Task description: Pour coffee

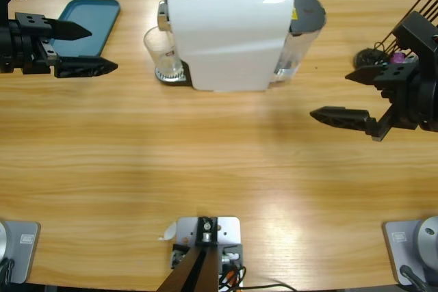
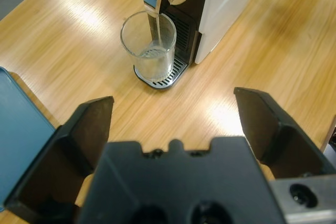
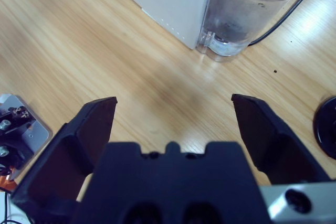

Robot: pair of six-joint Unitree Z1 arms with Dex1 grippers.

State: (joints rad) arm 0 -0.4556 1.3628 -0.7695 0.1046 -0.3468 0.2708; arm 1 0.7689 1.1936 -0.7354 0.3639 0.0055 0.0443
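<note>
coffee (image 2: 152, 56) in the glass (image 2: 148, 45) lies well ahead of the released, empty left end effector (image 2: 173, 116)

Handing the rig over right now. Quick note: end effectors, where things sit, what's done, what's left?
Left end effector: open, empty, at the table's left end beside the blue tray, facing the glass.
Right end effector: open, empty, at the right end, facing the machine's water tank.
Coffee machine: at the back middle of the table. The glass stands on its drip grate under the spout.
Done: a thin stream is running from the spout; a shallow layer of coffee is in the glass.
Left: let the pour finish; probably then lift the glass out, likely with the left arm.
</note>
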